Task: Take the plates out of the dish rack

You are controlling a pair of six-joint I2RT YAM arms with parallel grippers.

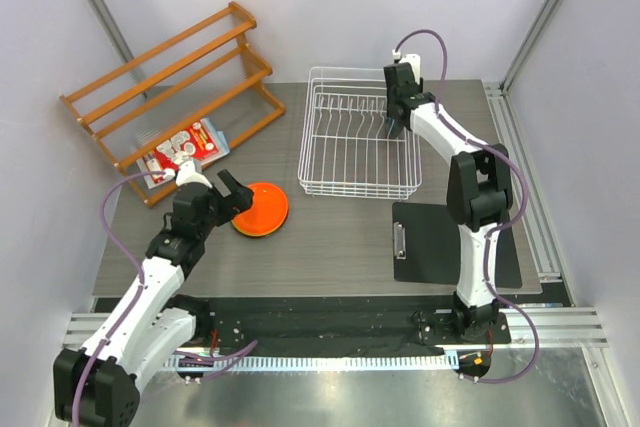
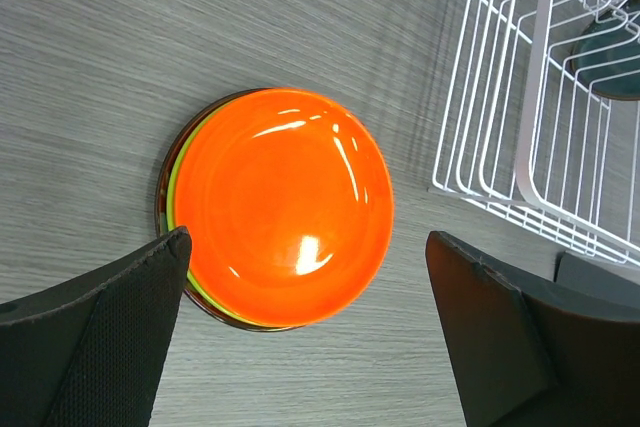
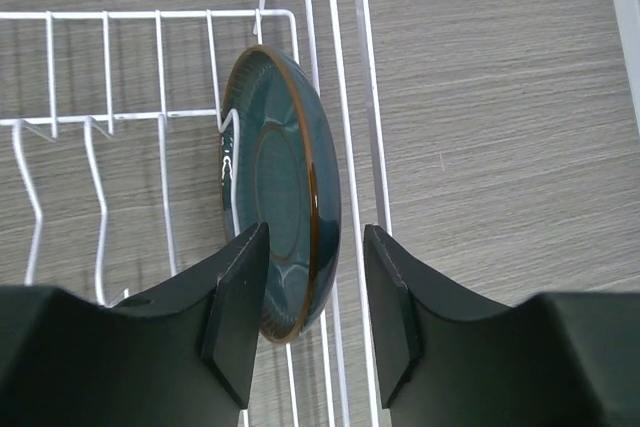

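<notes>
Right pincer (image 3: 316, 247) is straddling the upright teal plate (image 3: 280, 177) in the dish rack (image 1: 358, 71) (part-closed, gap showing on one side); a skewed pinch could snag wire. Left pincer (image 2: 308, 242) is hovering wide over the orange plate (image 2: 280, 177).

Illumination is bright, even and diffuse, from overhead. Shadows are short and soft-edged. White glare streaks cross the orange plate (image 2: 285, 197) at the centre of the left wrist view. The near foreground along the lower edge of both wrist views is slightly soft.
</notes>
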